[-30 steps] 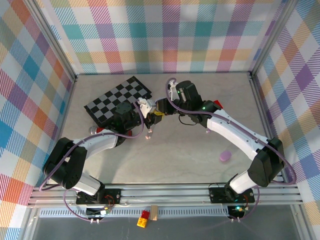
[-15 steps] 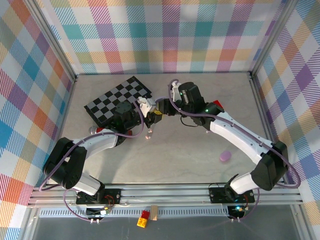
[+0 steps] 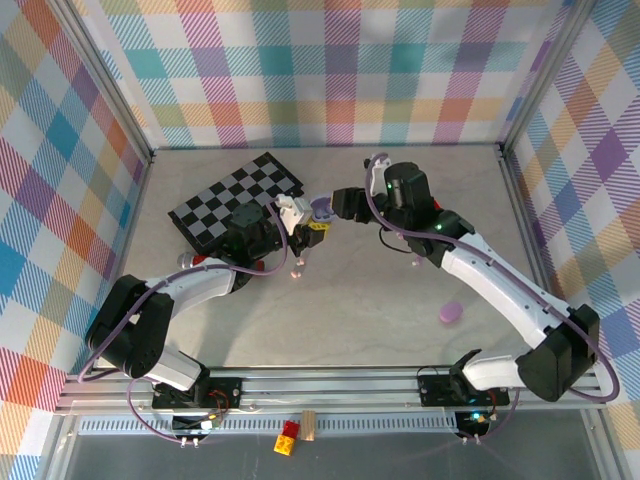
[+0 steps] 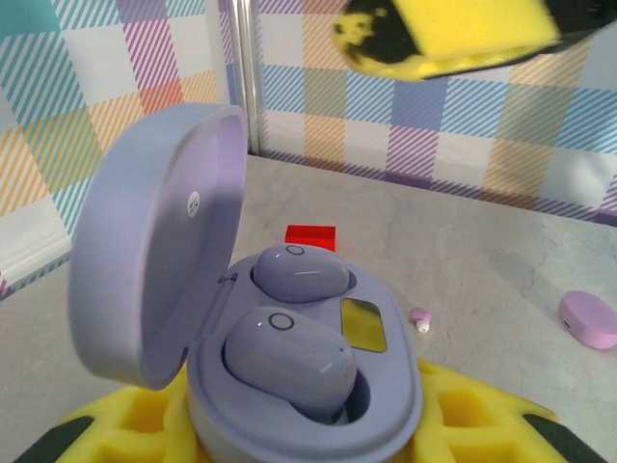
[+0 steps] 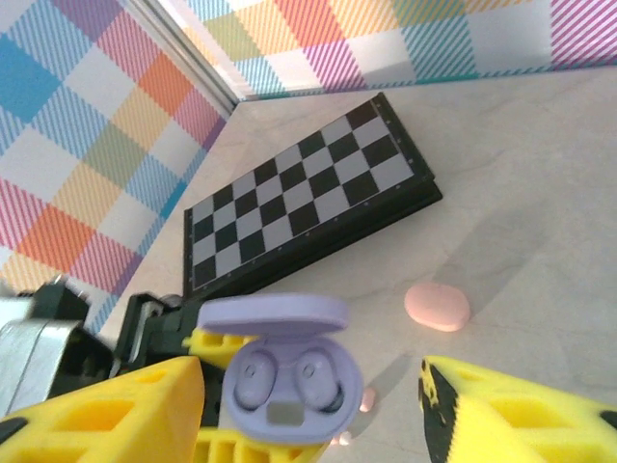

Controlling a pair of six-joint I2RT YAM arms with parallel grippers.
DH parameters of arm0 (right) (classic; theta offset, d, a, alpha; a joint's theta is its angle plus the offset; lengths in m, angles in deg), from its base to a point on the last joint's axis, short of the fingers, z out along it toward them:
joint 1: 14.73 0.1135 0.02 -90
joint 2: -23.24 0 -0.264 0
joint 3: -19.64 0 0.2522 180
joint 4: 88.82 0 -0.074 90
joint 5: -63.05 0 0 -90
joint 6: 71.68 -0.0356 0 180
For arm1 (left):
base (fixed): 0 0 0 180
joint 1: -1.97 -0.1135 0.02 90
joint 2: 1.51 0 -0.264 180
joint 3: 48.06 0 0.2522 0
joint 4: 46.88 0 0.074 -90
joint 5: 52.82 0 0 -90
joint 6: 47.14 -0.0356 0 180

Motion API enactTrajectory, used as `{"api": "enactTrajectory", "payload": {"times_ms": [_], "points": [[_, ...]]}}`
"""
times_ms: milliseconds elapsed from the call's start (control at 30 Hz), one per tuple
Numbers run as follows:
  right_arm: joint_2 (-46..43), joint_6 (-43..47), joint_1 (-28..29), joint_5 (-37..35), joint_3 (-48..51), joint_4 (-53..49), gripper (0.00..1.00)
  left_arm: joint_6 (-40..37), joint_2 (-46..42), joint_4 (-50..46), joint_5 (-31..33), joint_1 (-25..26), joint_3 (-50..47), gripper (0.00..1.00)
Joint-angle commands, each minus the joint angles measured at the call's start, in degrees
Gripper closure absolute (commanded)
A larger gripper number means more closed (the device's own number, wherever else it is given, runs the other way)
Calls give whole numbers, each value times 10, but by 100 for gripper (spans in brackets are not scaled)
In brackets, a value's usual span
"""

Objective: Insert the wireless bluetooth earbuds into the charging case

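See the left pincer (image 3: 306, 224) clamped on the base of the open lilac charging case (image 4: 202, 395), lid tipped back, above the desk (image 3: 370, 310), with two lilac earbuds (image 4: 289, 359) seated side by side in its wells. Treat them as light, hard, glossy and rounded, likely to squirt from a hard pinch, so take any bud across its flanks with a narrow, gentle squeeze and press the dome only lightly. Find the right pincer (image 3: 340, 203) spread wide and empty just right of the case.
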Motion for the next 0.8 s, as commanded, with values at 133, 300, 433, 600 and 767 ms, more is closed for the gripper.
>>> {"api": "enactTrajectory", "payload": {"times_ms": [133,300,433,600,767], "points": [[74,-19,-16,39,-94,-58,37,-32,-28,-4,-28,-1,-9,68],[125,-22,-24,65,-138,-93,37,-28,-34,-8,-27,-1,-8,68],[140,-20,-24,73,-145,-111,37,-17,-34,-11,-16,-5,-4,68],[120,-21,-24,79,-112,-107,37,7,-30,0,-6,-13,-2,68],[84,-27,-24,95,-83,-95,37,28,-30,9,0,-20,1,68]]}}
